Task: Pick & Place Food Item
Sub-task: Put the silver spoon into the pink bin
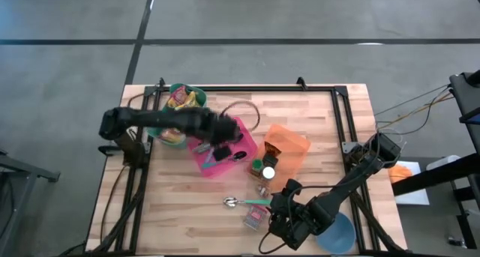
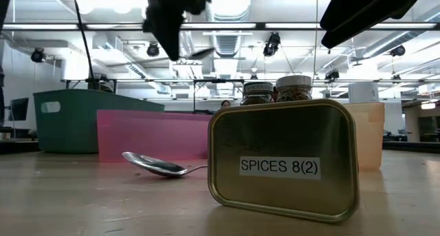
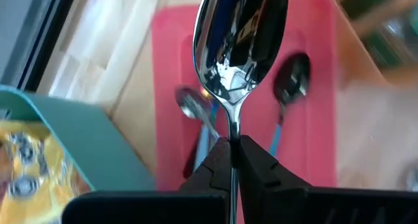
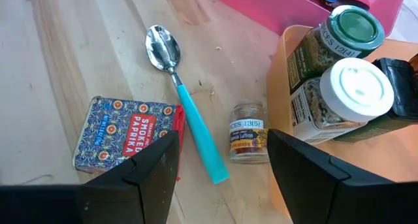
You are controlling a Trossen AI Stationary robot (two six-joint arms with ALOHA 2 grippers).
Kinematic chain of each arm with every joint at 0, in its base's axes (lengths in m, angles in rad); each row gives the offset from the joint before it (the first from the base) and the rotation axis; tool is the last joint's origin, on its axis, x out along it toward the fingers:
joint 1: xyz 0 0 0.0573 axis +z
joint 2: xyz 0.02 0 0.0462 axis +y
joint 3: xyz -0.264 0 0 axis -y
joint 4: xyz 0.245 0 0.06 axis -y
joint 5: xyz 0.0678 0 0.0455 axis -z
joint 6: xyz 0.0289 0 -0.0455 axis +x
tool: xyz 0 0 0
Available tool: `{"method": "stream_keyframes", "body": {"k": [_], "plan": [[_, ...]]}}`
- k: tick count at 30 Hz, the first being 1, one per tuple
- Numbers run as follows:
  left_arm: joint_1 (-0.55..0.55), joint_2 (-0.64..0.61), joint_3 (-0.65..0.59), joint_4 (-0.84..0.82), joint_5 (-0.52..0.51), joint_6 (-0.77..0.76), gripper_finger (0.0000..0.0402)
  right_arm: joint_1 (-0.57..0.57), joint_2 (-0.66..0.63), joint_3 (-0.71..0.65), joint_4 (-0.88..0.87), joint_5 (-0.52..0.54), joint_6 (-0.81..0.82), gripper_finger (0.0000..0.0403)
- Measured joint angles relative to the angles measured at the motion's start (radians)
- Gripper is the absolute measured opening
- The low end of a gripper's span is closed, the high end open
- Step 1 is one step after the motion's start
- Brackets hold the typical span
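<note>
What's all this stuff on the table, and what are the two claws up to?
Pink tray: one, table centre-left, two spoons inside.
Green bin: one, back left, yellow packets inside.
Orange tray: one, centre-right, holding spice jars.
Teal-handled spoon: one, on the wood.
Paprika tin: one, blue and red, beside that spoon.
Saffron jar: one, small, lying on the wood.
Blue bowl: one, front right.
Left claw: shut on a shiny spoon, above the pink tray.
Right claw: open, empty, over the paprika tin.
</note>
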Motion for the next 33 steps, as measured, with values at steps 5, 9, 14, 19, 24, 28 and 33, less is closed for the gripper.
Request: {"method": "stream_keyframes", "body": {"k": [5, 9, 14, 19, 24, 28, 33], "plan": [[0.12, 0.0, -0.081, 0.131, 0.073, 0.095, 0.0001, 0.0, 0.0, 0.0, -0.002, 0.002, 0.0, 0.0228], [0.15, 0.0, -0.195, 0.208, 0.082, 0.138, 0.0001, 0.0, 0.0, 0.0, -0.002, 0.002, -0.004, 0.0228], [0.159, 0.001, -0.336, 0.339, 0.112, 0.173, 0.0001, 0.0, 0.0, -0.002, -0.002, 0.002, -0.007, 0.0228], [0.164, 0.001, -0.438, 0.518, 0.162, 0.194, 0.0001, 0.0, 0.0, -0.002, -0.001, 0.002, -0.001, 0.0228], [0.176, 0.001, -0.512, 0.68, 0.239, 0.199, 0.0001, -0.002, 0.0, -0.002, 0.0, 0.001, 0.009, 0.0228], [0.189, 0.001, -0.548, 0.71, 0.244, 0.186, 0.0001, -0.003, 0.0, -0.002, 0.002, 0.002, 0.008, 0.0228], [0.196, 0.001, -0.568, 0.71, 0.244, 0.161, 0.0001, -0.003, 0.0, -0.002, 0.002, 0.002, 0.005, 0.0228]]}}
